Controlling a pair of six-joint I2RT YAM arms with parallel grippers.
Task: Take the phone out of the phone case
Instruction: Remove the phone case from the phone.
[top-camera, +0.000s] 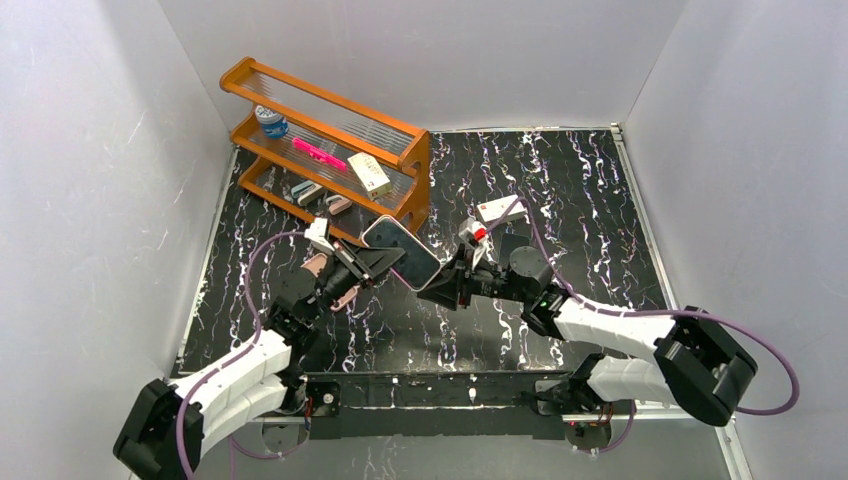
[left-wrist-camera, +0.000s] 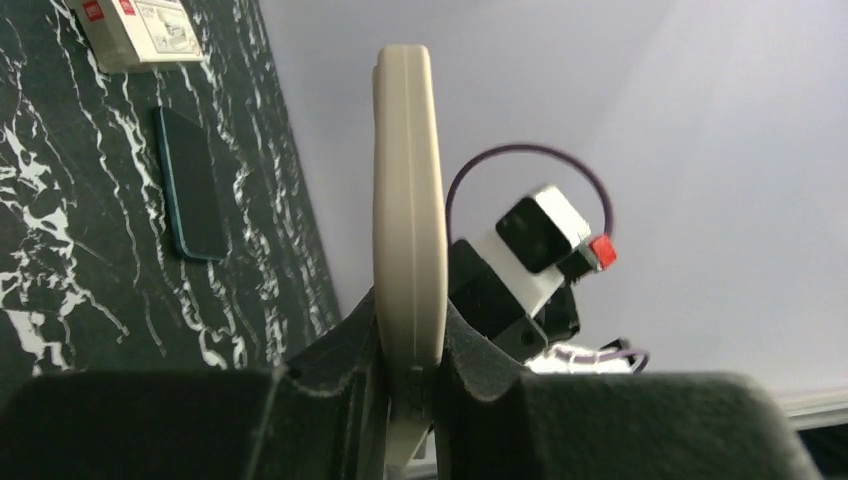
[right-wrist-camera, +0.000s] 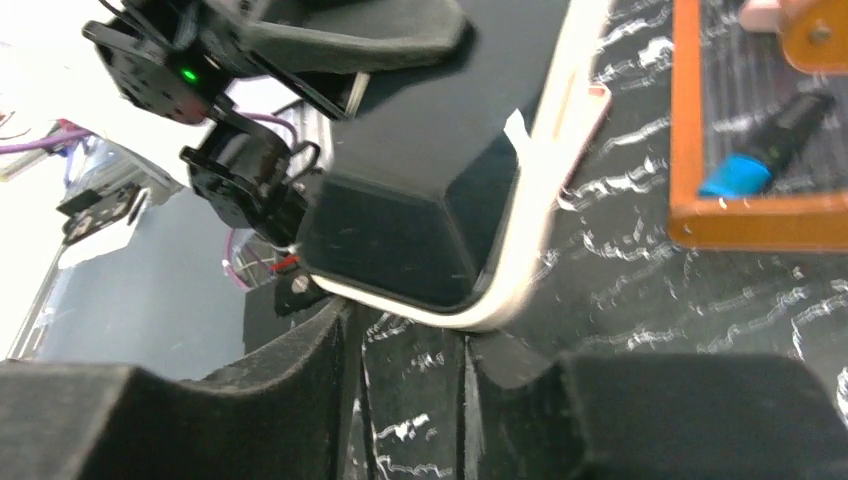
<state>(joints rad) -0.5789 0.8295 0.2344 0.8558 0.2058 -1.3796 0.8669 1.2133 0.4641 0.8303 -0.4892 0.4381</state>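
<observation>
Two pincers meet on one object held in the air above the tabletop (top-camera: 560, 200), just in front of the orange rack (top-camera: 330, 130). It is the phone case (left-wrist-camera: 408, 200) with the phone (top-camera: 402, 252) seated inside it, its dark face ringed by the cream rim.

In the top view the long axis runs diagonally, from the upper left near the rack down toward the right arm. The left pincer (left-wrist-camera: 410, 370) comes in from the left and is clamped across the thickness of the case, a pad on each flat side, as its own wrist view shows edge-on. The right pincer (right-wrist-camera: 405, 350) sits at the lower right end of that axis, with a rounded corner of the case at its tips. Its jaws stand narrowly apart, marbled tabletop showing through the gap, and I cannot tell whether they bite the corner or only touch it.

The phone can probably leave only through the open face, so the coming move seems to turn on that corner. The right arm is the nearer one to peel the rim back there, while the left acts as anchor. One risk is that the left pads appear to squeeze face and back together, which may pin the phone in rather than free it.
</observation>
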